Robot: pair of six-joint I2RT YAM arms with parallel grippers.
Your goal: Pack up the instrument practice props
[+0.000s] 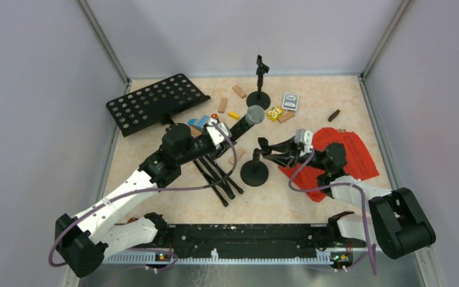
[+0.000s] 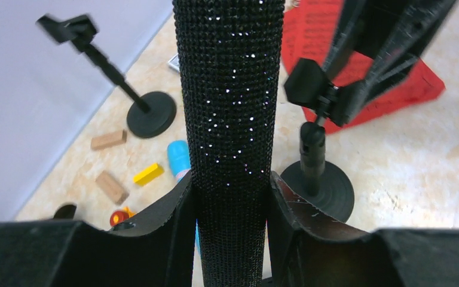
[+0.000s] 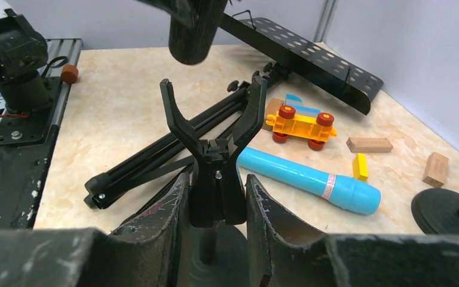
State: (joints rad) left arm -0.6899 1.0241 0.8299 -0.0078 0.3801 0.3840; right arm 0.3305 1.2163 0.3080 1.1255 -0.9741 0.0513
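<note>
1. Top view: The black silver-headed microphone (image 1: 246, 118) is held off the table by the left gripper (image 1: 220, 133), which is closed around its handle. The clip of the near mic holder (image 1: 254, 172) is clamped by the right gripper (image 1: 272, 149). The red cloth bag lies partly under that arm. The music desk (image 1: 155, 103) lies at the left rear, with its tripod legs (image 1: 218, 179) just beside the holder's base.
2. Left wrist view: The glittery handle is pinched between both fingers (image 2: 182, 221). A slip is judged possible, since only a narrow band is gripped. The far mic holder (image 2: 149, 113) stands upright near the wall.
3. Right wrist view: The forked clip is squeezed between partly closed fingers (image 3: 161, 227), and the microphone's end hangs above it. If the two are brought together off-centre, the holder could be twisted or tipped. The blue microphone (image 3: 311, 178), toy vehicle (image 3: 302, 122) and wooden blocks (image 3: 369, 144) lie beyond, and the legs crowd the left.
</note>
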